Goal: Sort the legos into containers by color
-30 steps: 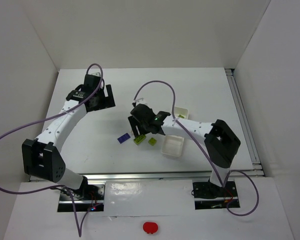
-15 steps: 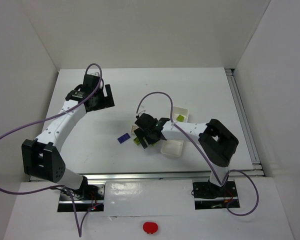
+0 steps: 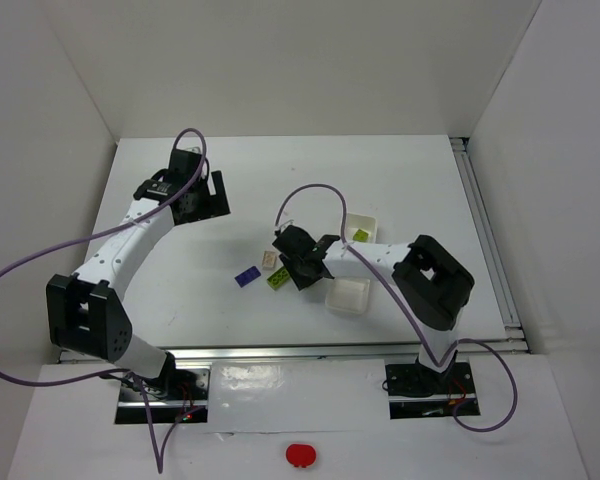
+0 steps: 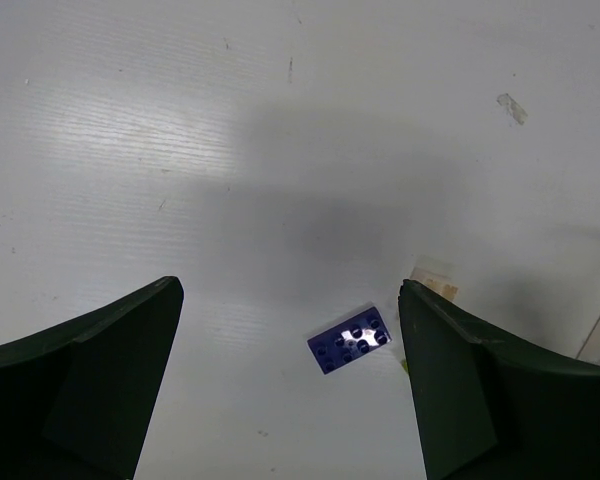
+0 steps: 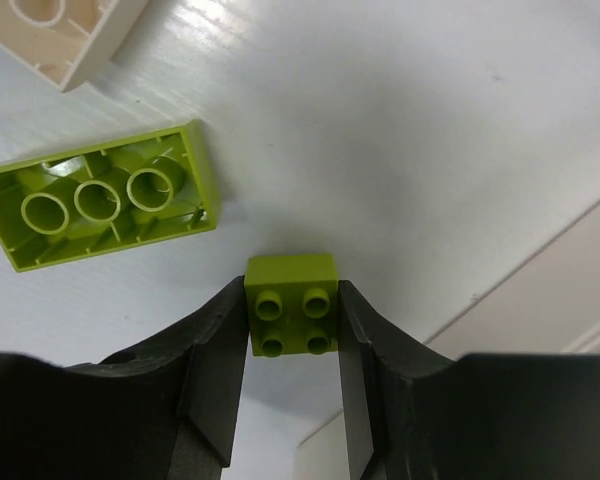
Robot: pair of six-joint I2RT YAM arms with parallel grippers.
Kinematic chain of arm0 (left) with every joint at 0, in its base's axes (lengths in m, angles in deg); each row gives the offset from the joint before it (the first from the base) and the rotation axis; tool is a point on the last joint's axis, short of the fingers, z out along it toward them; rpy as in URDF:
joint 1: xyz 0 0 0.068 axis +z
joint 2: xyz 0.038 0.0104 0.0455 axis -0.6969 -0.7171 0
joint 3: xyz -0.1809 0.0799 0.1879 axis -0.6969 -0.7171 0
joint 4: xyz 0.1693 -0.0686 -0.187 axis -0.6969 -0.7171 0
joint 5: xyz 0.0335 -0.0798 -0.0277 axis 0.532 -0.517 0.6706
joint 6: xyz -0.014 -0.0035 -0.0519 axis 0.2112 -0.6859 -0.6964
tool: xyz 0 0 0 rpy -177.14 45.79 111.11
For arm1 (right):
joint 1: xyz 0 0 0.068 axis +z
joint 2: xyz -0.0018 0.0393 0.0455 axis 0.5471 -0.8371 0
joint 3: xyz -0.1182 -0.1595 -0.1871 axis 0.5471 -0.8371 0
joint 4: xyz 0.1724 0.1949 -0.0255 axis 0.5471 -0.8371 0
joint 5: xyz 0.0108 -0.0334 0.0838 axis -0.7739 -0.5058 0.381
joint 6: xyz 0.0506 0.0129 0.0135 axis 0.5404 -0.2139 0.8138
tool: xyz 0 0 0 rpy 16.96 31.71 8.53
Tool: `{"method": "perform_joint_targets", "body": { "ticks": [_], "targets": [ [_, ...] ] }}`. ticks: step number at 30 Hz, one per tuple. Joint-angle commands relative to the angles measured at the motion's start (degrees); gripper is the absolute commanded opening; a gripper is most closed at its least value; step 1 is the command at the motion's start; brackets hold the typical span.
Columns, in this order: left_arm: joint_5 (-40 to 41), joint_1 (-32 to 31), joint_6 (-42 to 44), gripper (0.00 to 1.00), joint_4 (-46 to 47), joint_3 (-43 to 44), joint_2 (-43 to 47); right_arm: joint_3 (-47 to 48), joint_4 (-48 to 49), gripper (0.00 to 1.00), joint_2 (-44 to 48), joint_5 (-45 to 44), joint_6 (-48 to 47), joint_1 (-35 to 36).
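Lime-green small brick (image 5: 292, 318) is pinched on both sides by the closed right gripper (image 5: 291, 300), low over the table (image 3: 400, 170) just beside the tray (image 3: 346, 297). One lime piece (image 3: 361, 236) lies in the tray's far compartment. Unsorted on the table are a larger lime brick (image 5: 100, 208), a cream brick (image 5: 65, 35) and a blue-purple brick (image 4: 352, 340). The left gripper (image 4: 290, 290) hangs spread wide, holding nothing. No legible markings found.

small green brick (image 5: 291, 292), pinched in hand (image 5: 292, 318)
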Motion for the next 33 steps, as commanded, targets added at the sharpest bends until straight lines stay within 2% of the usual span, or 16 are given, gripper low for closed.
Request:
{"method": "perform_joint_targets", "body": {
  "ticks": [1, 4, 7, 11, 14, 20, 21, 24, 26, 28, 31, 33],
  "targets": [
    [-0.4, 0.3, -1.2, 0.98, -0.3, 0.7, -0.8, 2.1, 1.9, 0.31, 4.5, -5.4, 0.9, -0.3],
    [-1.0, 0.3, -1.2, 1.0, -0.3, 0.7, -0.8, 2.1, 2.4, 0.31, 9.9, -11.8, 4.4, -3.6],
    [-1.7, 0.3, -1.2, 1.0, -0.3, 0.7, -1.3, 2.1, 1.9, 0.31, 13.1, -14.5, 9.4, -9.1],
    [-2.4, 0.3, -1.2, 1.0, -0.3, 0.7, -1.3, 1.6, -0.7, 0.32, 12.9, -14.5, 16.9, -16.7],
    [-2.4, 0.3, -1.2, 1.0, -0.3, 0.7, -1.3, 2.2, -0.7, 0.34, 11.3, -13.9, 16.9, -20.7],
    [-2.4, 0.3, -1.2, 1.0, -0.3, 0.7, -1.3, 2.2, 4.2, 0.36, 9.5, -13.1, 16.9, -23.5],
    [-2.4, 0.3, -1.2, 1.0, -0.3, 0.7, -1.3, 3.1, 4.2, 0.39, 9.5, -13.1, 16.4, -23.5],
    [-2.9, 0.3, -0.7, 1.0, -0.3, 0.7, -1.3, 5.5, 3.5, 0.67, 7.9, -15.5, 15.7, -23.5],
    [-2.9, 0.3, -0.7, 1.0, -0.8, 1.2, -1.3, 6.6, 2.2, 0.79, 7.1, -16.2, 15.7, -23.5],
    [-2.9, 0.3, -0.7, 1.0, -0.8, 1.2, -1.3, 6.6, 2.2, 0.79, 8.0, -16.2, 16.3, -22.8],
    [-2.9, 0.3, -0.2, 1.0, -0.8, 1.7, -1.3, 4.1, 4.1, 0.65, 13.3, -15.5, 14.8, -19.0],
    [-1.4, 0.3, -0.2, 1.0, -0.8, 2.3, -1.9, 3.2, 5.1, 0.6, 13.9, -11.8, 12.4, -14.8]
  ]
}}
